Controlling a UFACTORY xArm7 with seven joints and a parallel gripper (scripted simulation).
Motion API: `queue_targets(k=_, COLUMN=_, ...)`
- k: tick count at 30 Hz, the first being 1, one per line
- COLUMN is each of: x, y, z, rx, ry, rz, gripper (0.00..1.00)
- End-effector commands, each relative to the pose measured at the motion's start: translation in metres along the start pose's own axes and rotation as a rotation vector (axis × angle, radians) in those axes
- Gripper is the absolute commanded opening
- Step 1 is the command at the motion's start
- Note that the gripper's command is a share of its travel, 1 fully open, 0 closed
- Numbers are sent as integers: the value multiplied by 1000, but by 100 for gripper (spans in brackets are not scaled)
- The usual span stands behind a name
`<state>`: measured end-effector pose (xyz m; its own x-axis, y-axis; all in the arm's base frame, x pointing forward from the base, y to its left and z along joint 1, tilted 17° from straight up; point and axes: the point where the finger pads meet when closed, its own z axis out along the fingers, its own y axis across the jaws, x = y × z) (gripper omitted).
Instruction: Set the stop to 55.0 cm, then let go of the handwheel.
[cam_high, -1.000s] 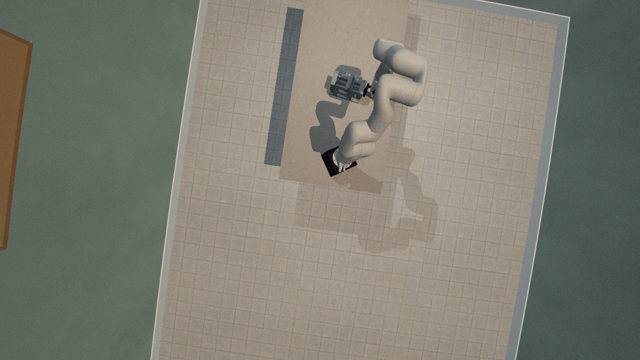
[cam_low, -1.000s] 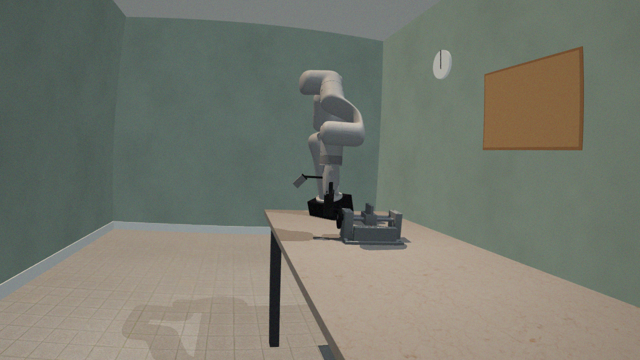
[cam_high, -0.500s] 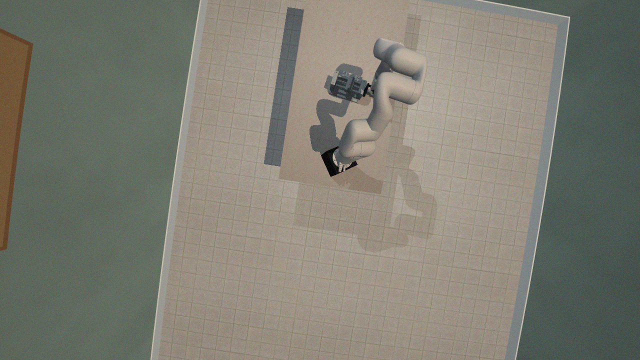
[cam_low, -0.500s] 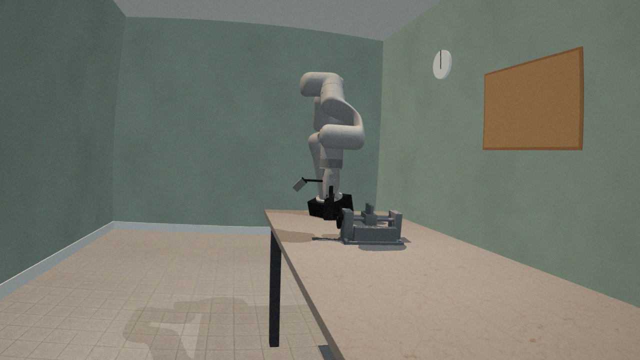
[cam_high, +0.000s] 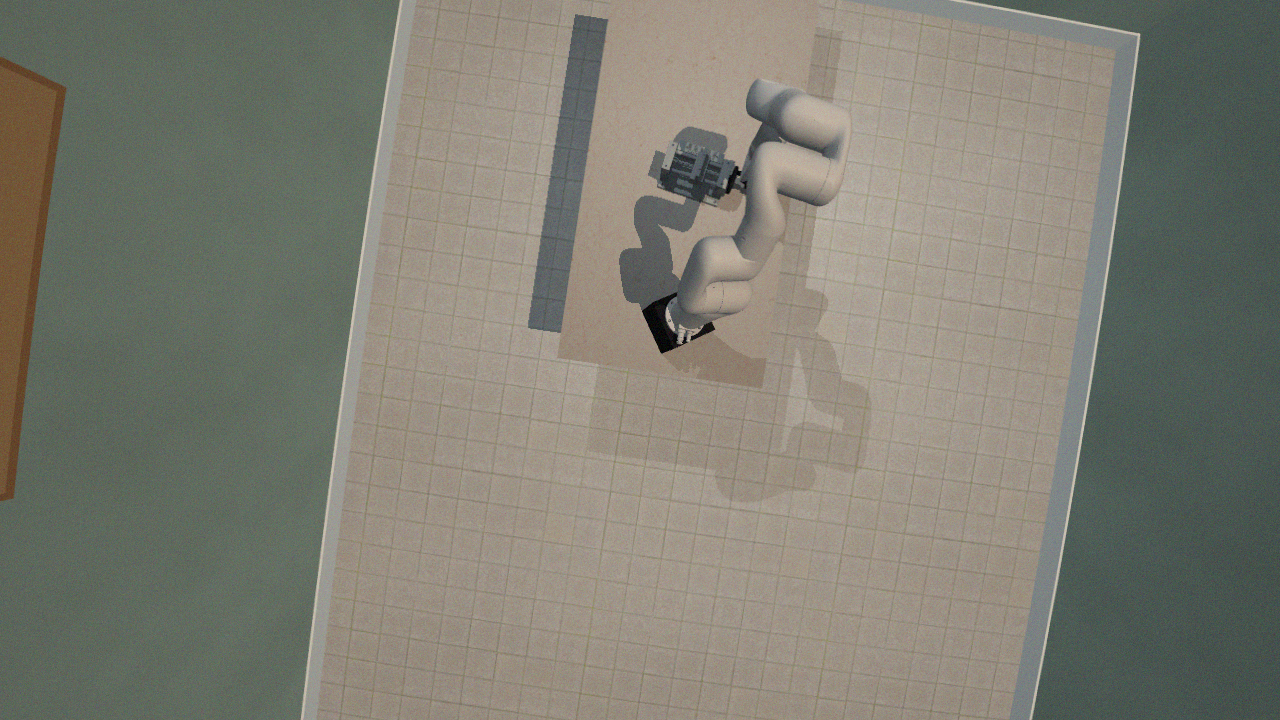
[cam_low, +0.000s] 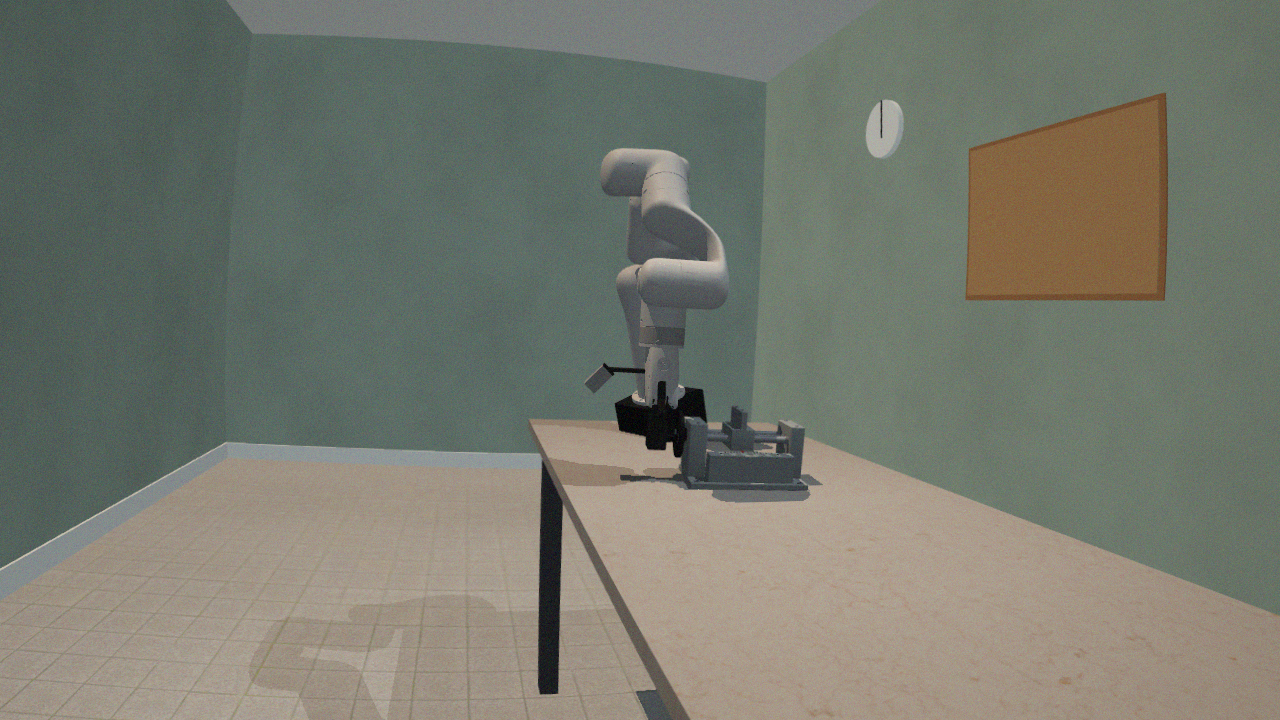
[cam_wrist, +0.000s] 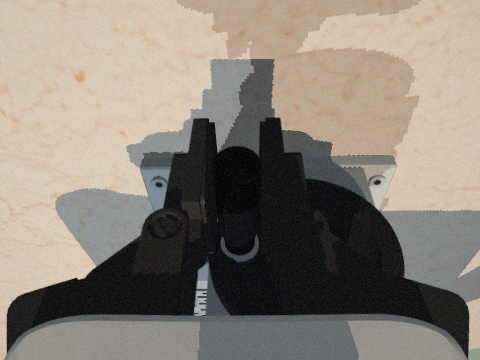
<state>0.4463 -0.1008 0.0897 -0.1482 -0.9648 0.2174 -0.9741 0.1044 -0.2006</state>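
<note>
A grey screw-driven fixture (cam_high: 689, 173) (cam_low: 751, 469) stands on the table. Its stop (cam_low: 738, 435) is a block with an upright plate on the rods, near the middle of their length. The black handwheel (cam_low: 679, 435) (cam_wrist: 382, 232) is on the fixture's side toward the arm. My gripper (cam_low: 659, 440) (cam_wrist: 238, 147) points down beside the wheel and is shut on the wheel's black knob (cam_wrist: 237, 185), which shows between the two fingers. A strip of the scale (cam_wrist: 200, 298) shows at the lower left in the wrist view. Its numbers and the pointer cannot be read.
The arm (cam_high: 762, 214) (cam_low: 684, 283) reaches over the table (cam_high: 707, 53) (cam_low: 859, 591) from its black base (cam_high: 659, 333) at the table's end. The fixture's base plate has a screw hole (cam_wrist: 159, 184) at a corner. A corkboard (cam_low: 1065, 210) and a clock (cam_low: 884, 129) hang on the wall.
</note>
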Motion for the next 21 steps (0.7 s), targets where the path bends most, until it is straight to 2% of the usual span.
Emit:
queue_targets(k=1, x=0, y=0, z=3, rx=0, ry=-1, rz=0, gripper=6)
queue_targets(k=21, x=0, y=5, z=14, rx=0, ry=-1, rz=0, gripper=6)
